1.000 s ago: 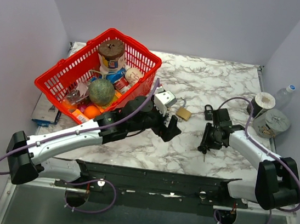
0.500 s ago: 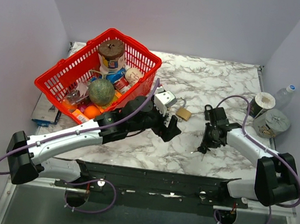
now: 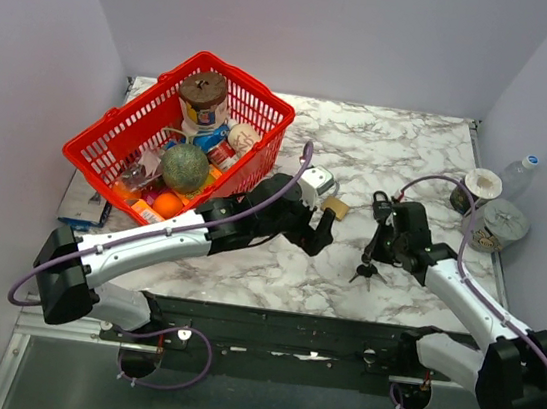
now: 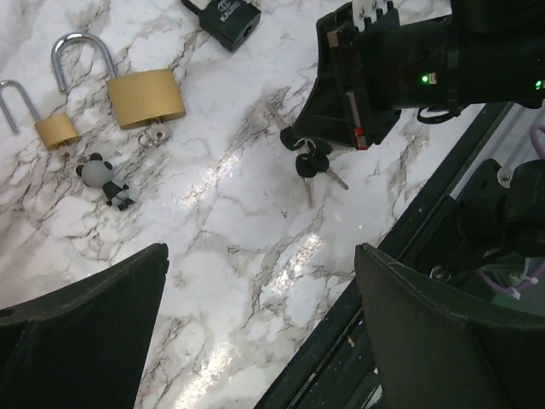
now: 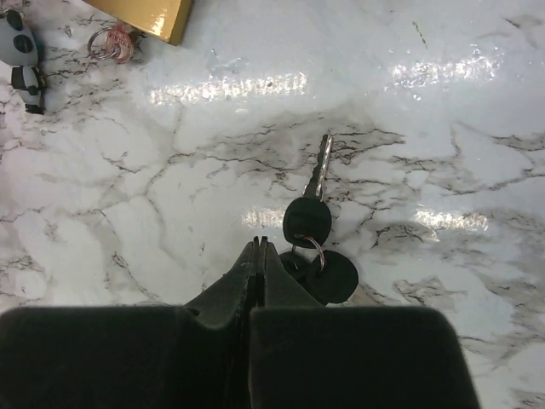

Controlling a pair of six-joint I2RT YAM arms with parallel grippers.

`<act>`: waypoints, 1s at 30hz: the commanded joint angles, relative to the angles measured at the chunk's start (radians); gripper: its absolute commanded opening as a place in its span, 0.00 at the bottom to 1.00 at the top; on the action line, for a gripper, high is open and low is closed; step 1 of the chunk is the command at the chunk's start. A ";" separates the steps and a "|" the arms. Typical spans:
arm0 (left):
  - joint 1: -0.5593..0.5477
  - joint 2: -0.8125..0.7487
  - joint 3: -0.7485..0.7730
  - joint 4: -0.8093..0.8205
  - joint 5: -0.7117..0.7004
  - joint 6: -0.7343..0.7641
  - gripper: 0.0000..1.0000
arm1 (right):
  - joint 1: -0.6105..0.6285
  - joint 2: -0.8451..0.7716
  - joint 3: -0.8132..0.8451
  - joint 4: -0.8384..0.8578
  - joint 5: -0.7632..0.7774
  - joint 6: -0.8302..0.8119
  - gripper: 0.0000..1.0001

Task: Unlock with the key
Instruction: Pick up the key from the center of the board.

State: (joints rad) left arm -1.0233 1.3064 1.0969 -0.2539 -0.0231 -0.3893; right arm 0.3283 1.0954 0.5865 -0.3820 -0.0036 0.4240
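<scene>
We record that the right hand (image 5: 258, 245) has just closed fully, its tips beside the bunch of black-headed keys (image 5: 308, 228) lying on the white marbled table (image 3: 392, 145). We cannot confirm a grip, so unlocking has not begun. The left hand (image 4: 261, 256) hangs wide open near the large brass padlock (image 4: 146, 98). Plain lilac walls (image 3: 327, 30) enclose the table.

The white marble-look tabletop (image 3: 402, 146) carries grey veins. On it the rectangular brass-gold padlock (image 4: 146, 96) has a silver shackle (a small black padlock (image 4: 232, 17) sits near it); right of that brass padlock lie black-headed silver keys (image 4: 308, 164).
</scene>
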 commanded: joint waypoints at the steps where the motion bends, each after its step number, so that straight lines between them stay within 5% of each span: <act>1: 0.002 0.031 0.035 -0.042 -0.020 -0.033 0.96 | 0.009 0.041 0.036 -0.046 0.028 -0.004 0.21; 4: 0.000 0.040 0.027 -0.041 -0.012 -0.037 0.96 | 0.009 0.087 0.061 -0.138 0.103 0.015 0.41; 12: 0.000 0.053 0.027 -0.050 -0.011 -0.031 0.96 | 0.052 0.124 0.058 -0.155 0.083 0.044 0.62; 23: 0.002 0.050 0.029 -0.058 0.006 -0.031 0.96 | 0.080 0.241 0.078 -0.158 0.151 0.078 0.58; 29: 0.000 0.039 0.027 -0.056 0.020 -0.037 0.97 | 0.086 0.279 0.084 -0.147 0.143 0.091 0.48; 30: 0.000 0.037 0.026 -0.054 0.022 -0.039 0.96 | 0.086 0.299 0.091 -0.138 0.137 0.091 0.40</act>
State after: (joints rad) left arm -1.0229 1.3579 1.1049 -0.2924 -0.0227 -0.4164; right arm 0.4034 1.3327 0.6727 -0.5140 0.1318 0.4866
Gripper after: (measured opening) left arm 0.968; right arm 0.490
